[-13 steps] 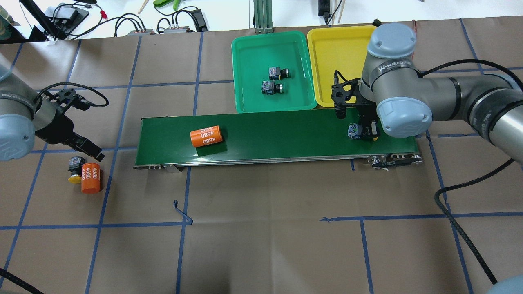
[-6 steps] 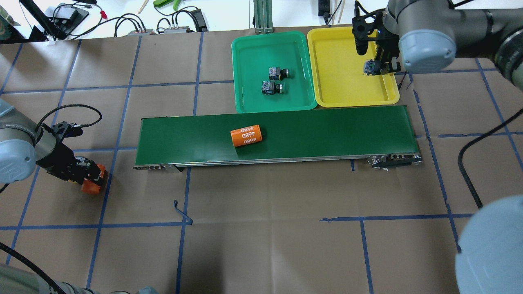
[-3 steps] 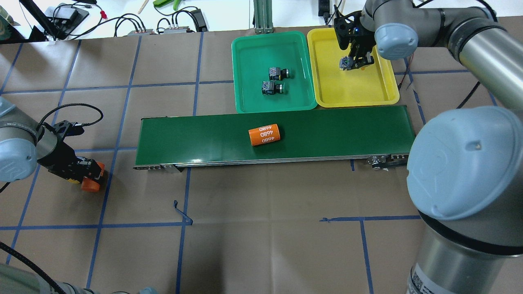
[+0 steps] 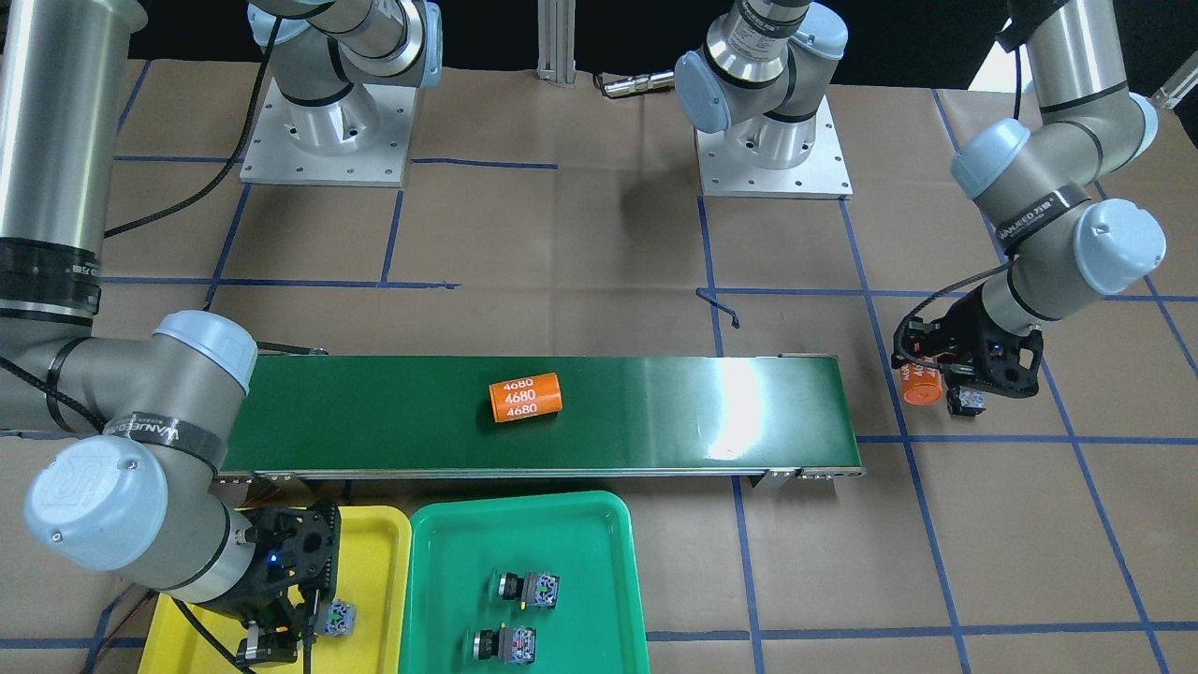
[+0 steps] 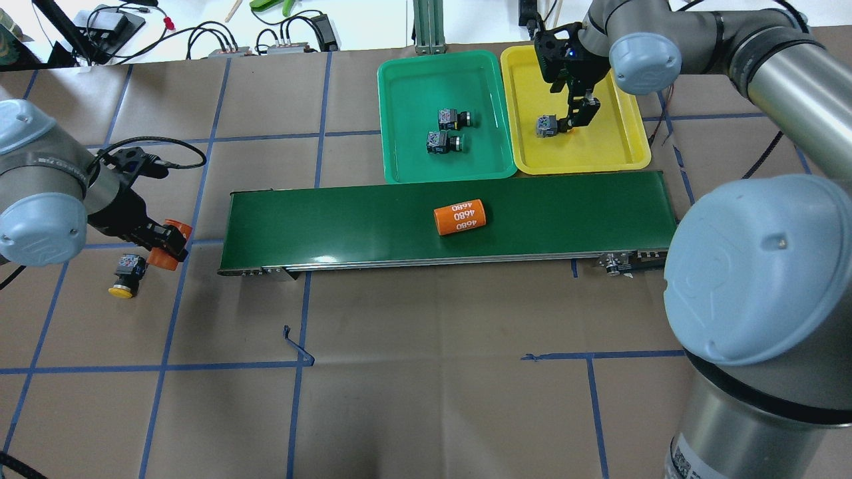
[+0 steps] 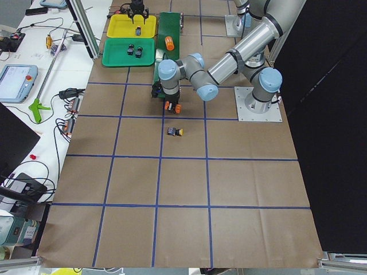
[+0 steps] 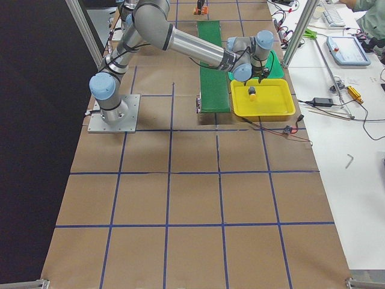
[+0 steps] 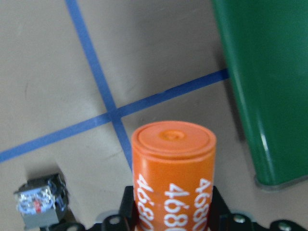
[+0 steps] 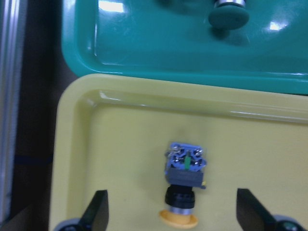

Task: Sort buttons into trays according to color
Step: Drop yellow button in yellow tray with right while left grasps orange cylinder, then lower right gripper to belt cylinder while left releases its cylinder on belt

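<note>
Yellow tray (image 5: 619, 143): one yellow button (image 5: 547, 125) lies inside.
Right gripper (image 9: 174, 216): spread wide, empty, above that button.
Left gripper (image 5: 165, 239): clamped on orange 4680 cylinder (image 8: 174, 178).
Second yellow button (image 5: 126, 274): on surface (image 5: 426, 399) at left.
Green tray (image 5: 406, 159): holds two green buttons (image 5: 454, 120).

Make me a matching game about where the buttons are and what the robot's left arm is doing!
Things
1. green buttons
2. yellow button on the robot's left
3. yellow button on the robot's right
4. left end effector

Places or states
A. in the yellow tray
B. shut on an orange cylinder
C. on the brown table
D. in the green tray

Pairs: 1-D, 2-C, 3-A, 4-B
</note>
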